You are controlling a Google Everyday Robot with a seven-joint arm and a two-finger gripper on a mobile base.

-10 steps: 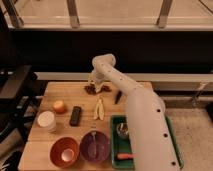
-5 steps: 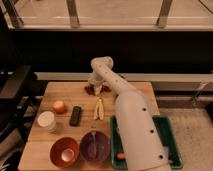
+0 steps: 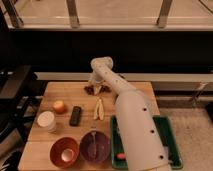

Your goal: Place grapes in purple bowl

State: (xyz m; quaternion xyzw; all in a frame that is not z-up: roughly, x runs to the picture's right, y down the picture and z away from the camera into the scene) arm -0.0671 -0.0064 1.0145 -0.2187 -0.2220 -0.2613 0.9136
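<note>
The grapes [image 3: 90,89], a small dark reddish-purple bunch, lie at the far edge of the wooden table [image 3: 60,92]. My gripper [image 3: 96,86] is down at the grapes, at the end of my white arm [image 3: 131,115] that reaches across from the near right. The purple bowl [image 3: 95,146] stands at the table's near edge, left of my arm, with something small and pale inside it.
An orange-red bowl [image 3: 64,151] sits left of the purple bowl. A white cup [image 3: 46,121], round orange fruit [image 3: 59,106], black remote [image 3: 75,115] and banana [image 3: 99,109] lie mid-table. A green tray [image 3: 169,145] stands at the right.
My arm has stayed over the table, and the gripper has come down onto the grapes at the far edge. The objects on the table have not moved.
</note>
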